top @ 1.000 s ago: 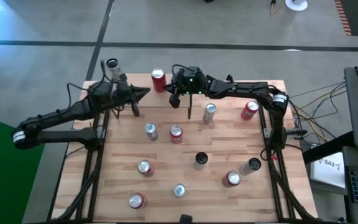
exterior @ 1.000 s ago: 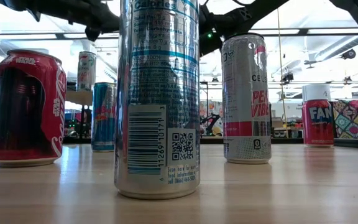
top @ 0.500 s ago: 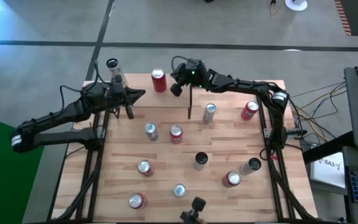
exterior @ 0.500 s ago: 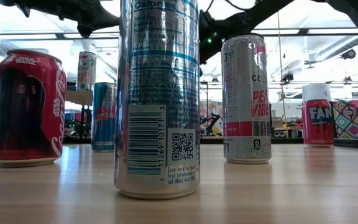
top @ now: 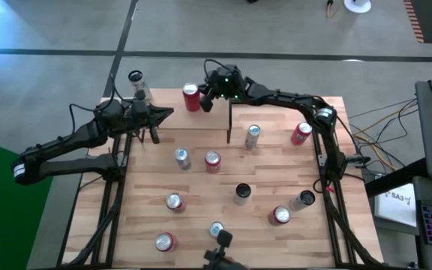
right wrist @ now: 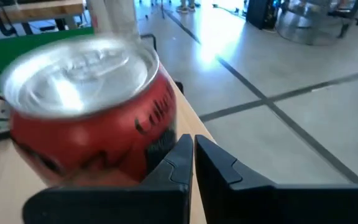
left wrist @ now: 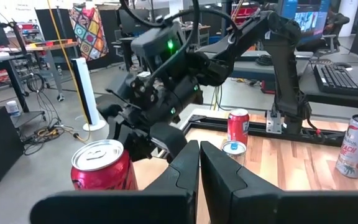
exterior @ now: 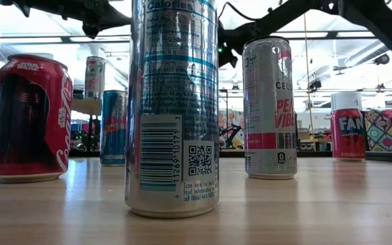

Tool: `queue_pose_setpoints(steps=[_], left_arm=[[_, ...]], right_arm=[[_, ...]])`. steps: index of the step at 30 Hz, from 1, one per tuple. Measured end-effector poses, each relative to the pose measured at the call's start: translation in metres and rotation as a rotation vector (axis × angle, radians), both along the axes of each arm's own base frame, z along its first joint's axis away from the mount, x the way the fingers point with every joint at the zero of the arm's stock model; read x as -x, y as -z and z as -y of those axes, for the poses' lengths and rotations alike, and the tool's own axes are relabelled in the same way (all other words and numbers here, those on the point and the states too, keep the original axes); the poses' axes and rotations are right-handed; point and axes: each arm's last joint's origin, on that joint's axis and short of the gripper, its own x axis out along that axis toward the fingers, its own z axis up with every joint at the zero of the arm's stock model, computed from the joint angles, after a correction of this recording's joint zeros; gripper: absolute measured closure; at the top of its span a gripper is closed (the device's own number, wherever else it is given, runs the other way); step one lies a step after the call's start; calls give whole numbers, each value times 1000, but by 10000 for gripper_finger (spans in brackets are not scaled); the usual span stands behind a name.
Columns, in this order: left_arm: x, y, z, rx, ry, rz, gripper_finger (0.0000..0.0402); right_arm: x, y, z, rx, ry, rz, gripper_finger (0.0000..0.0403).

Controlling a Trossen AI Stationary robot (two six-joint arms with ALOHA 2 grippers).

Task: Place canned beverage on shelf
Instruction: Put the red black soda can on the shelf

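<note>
A red can (top: 191, 96) stands upright on the shelf (top: 169, 96), a raised light-wood board at the table's far left. A silver can (top: 136, 81) stands on the shelf's far left corner. My right gripper (top: 203, 103) is shut and level, right beside the red can (right wrist: 92, 118) on the side facing the table's right edge. My left gripper (top: 169, 112) is shut above the shelf's near edge and points toward the red can (left wrist: 101, 168). It holds nothing. My right gripper has its shut fingertips (right wrist: 182, 149) at the red can's side wall (right wrist: 157, 124), coming level from the table's right. I cannot tell whether they touch it. The can stands upright on the shelf.
Several cans stand about the tabletop, among them a silver one (top: 253, 135), a red one (top: 301, 133) and a black one (top: 242, 193). In the low view a tall silver can (exterior: 172, 109) stands closest. The shelf's black upright (top: 229, 124) is near the right arm.
My right gripper has gone toward the table's far edge and up to the red can, staying shut. My left gripper has drawn back a little toward the left edge. The red can has kept its place.
</note>
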Motion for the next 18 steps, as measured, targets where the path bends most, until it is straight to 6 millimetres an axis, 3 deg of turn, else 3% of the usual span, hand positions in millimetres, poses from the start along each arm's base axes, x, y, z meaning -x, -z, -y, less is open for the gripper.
queue_pose_setpoints(steps=[18], left_arm=[[-5, 11, -3, 50, -2, -85, 402]], right_arm=[[-2, -2, -6, -8, -10, -16, 394]])
